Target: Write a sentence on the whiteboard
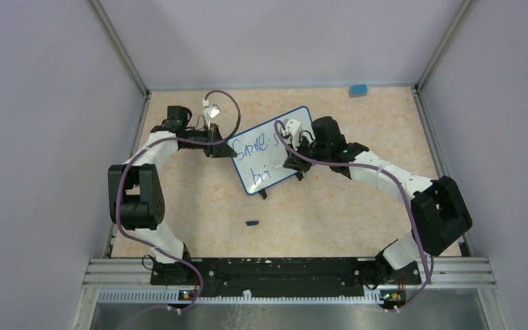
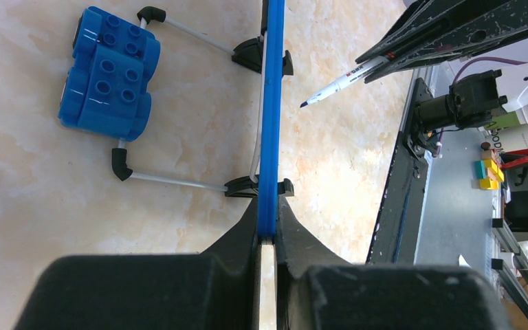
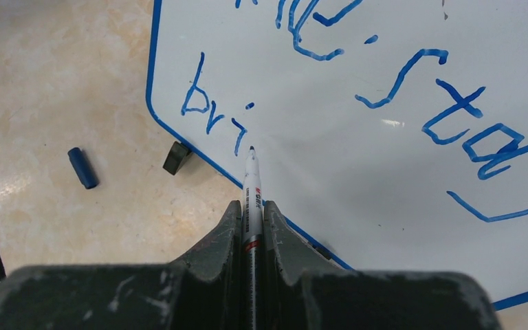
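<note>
The whiteboard [image 1: 268, 148] stands tilted on its black feet mid-table, and its blue frame shows edge-on in the left wrist view [image 2: 271, 124]. My left gripper [image 1: 221, 146] [image 2: 267, 230] is shut on the board's left frame edge. My right gripper [image 1: 293, 159] [image 3: 251, 218] is shut on a white marker [image 3: 251, 184], which also shows in the left wrist view [image 2: 337, 81]. The marker's tip is a little off the board face [image 3: 357, 158], just right of "bri". The sentence [image 3: 454, 110] reads "Smile stay" above and "bri" [image 3: 210, 113] below, in blue.
A blue marker cap [image 1: 251, 223] [image 3: 82, 167] lies on the table in front of the board. A blue toy brick [image 1: 358, 90] [image 2: 108, 72] sits behind the board by the back wall. One black board foot [image 3: 176, 157] stands near the marker tip.
</note>
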